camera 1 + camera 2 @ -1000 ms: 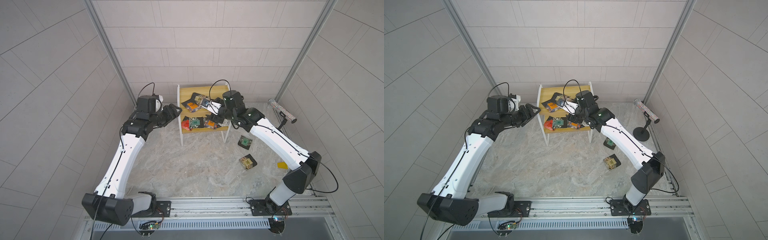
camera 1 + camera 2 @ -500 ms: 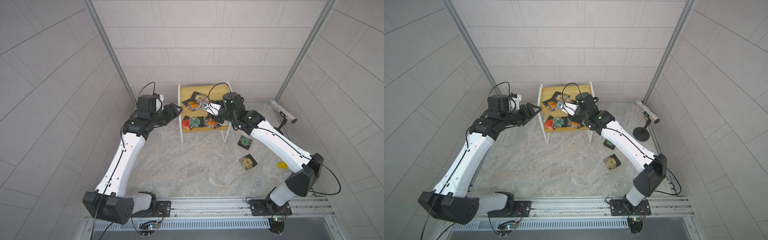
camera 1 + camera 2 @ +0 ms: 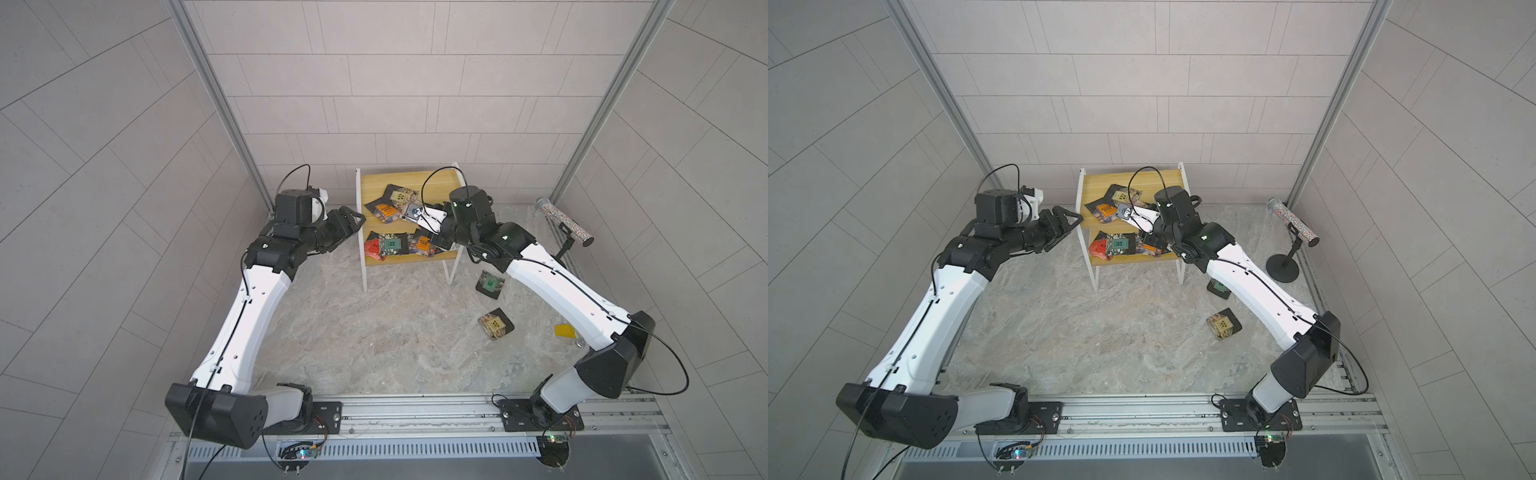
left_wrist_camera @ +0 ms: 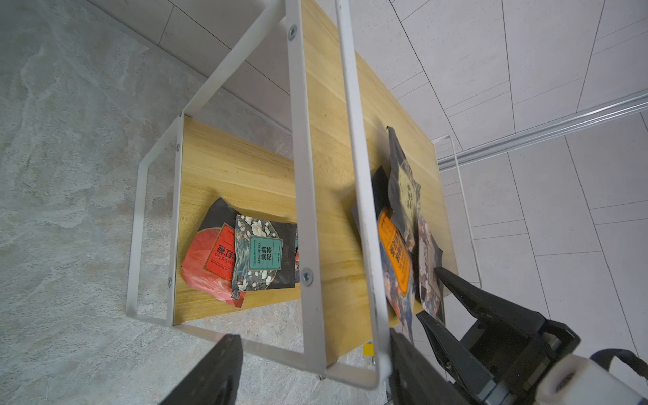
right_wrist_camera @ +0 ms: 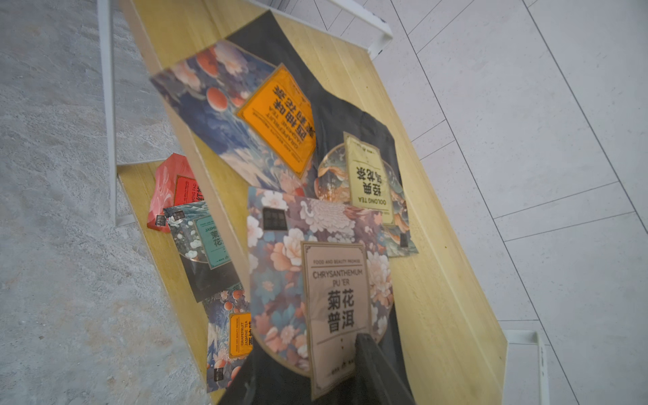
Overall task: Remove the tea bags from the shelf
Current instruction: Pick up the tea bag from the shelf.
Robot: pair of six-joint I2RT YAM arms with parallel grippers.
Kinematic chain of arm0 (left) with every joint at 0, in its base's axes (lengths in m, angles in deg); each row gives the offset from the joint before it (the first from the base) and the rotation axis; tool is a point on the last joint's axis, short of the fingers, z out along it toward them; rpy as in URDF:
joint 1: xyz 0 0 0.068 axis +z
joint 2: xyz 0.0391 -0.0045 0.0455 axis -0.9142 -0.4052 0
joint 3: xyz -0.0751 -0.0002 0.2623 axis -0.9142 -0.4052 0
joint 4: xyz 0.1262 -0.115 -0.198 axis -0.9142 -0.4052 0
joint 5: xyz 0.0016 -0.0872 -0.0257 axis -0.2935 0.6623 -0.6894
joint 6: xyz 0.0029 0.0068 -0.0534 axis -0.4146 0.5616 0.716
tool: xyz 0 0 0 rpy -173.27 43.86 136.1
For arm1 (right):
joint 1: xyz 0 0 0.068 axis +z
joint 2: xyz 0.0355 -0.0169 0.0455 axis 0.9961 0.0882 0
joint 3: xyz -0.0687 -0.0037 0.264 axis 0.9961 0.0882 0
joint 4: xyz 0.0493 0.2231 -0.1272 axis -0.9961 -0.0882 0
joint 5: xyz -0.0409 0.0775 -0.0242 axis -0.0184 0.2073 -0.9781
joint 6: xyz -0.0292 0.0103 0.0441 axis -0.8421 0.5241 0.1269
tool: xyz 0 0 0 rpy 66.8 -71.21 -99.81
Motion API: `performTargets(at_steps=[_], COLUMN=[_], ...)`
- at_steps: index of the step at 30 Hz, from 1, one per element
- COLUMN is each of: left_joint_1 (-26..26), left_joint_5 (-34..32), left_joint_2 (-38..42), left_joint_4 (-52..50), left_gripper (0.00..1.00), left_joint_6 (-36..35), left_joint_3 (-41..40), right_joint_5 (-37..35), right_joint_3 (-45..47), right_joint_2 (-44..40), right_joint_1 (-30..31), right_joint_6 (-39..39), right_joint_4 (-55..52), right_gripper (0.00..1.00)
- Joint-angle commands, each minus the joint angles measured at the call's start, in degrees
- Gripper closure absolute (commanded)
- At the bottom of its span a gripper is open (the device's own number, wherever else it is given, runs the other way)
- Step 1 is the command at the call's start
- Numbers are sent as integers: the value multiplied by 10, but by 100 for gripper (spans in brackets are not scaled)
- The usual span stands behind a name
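Note:
The shelf (image 3: 374, 187) (image 3: 1096, 187) stands at the back wall, with tea bags on both wooden tiers. An orange-label bag (image 3: 384, 209) and a yellow-label bag (image 5: 364, 175) lie on the top tier. Red (image 4: 210, 259), green (image 4: 264, 252) and orange (image 3: 423, 243) ones lie on the lower tier. My right gripper (image 3: 415, 214) (image 5: 315, 368) is at the top tier's right front, open around a floral beige-label tea bag (image 5: 315, 263). My left gripper (image 3: 359, 220) (image 4: 312, 350) hangs open at the shelf's left side, its fingers either side of the white frame corner.
Two tea bags lie on the stone floor right of the shelf, a green-label one (image 3: 490, 284) and a yellow-label one (image 3: 494, 326). A small yellow block (image 3: 565, 331) sits farther right. A black stand with a glittery tube (image 3: 565, 224) is in the back right corner.
The right gripper's jaws are still apart around the beige-label tea bag on the top tier. The left arm has stayed in place.

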Motion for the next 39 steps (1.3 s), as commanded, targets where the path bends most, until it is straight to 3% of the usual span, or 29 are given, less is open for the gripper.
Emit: performTargets(at_steps=[1,8,23,30,39], left_joint_1=[6,7,8,7,8], left_joint_5=[-16,-18,-26,-22,-8], left_joint_2=[9,13,32,43,74], left_joint_4=[-13,-15,-29,-36,-39], left_gripper=[29,29,29,23,19], left_joint_6=[-6,-5,-12,-12,-39], left_joint_3=[-8,-7,-19,-18,-49], right_joint_5=[-13,-13,-39,-86,-148], right_joint_3=[5,12,67,129,223], right_joint_2=[-35,-52,-142,-213,-310], right_joint_1=[-8,-6,15,46,93], right_joint_6=[39,41,40,45,109], right_joint_4=[-5,-4,7,0,-22], right_gripper=[78,90,94,95,95])
